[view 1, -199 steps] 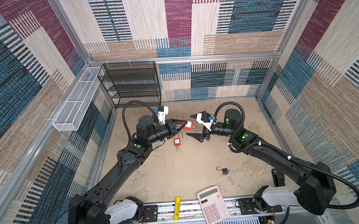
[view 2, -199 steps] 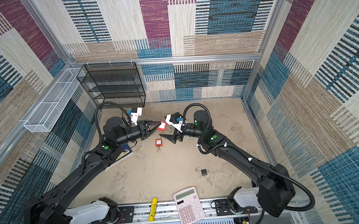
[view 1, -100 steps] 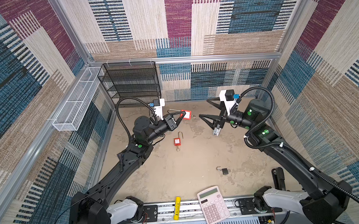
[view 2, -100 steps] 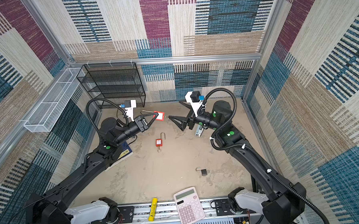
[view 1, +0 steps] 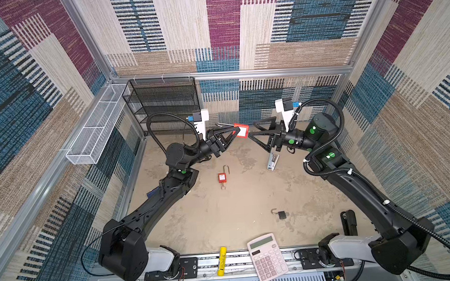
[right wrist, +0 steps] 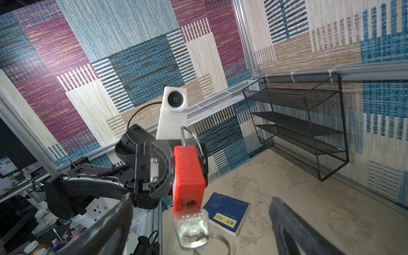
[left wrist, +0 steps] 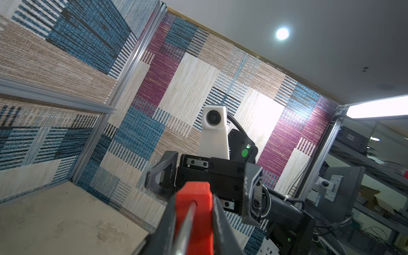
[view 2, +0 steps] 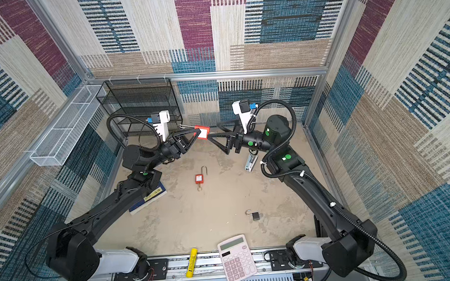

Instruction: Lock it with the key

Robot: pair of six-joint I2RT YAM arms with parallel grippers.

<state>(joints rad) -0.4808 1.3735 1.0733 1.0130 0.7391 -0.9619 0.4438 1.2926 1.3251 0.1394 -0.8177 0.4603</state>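
Red padlock, key inserted, in left hand

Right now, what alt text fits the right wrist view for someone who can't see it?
The left gripper holds a red padlock in the air with a clear-headed key in its keyhole. The open right gripper flanks it on both sides; behind are a blue book and a black mesh rack.

A red padlock with a white label hangs in mid-air, pinched by its body in the left gripper, its silver shackle pointing back along the fingers and a clear-headed key on a ring stuck in its base.
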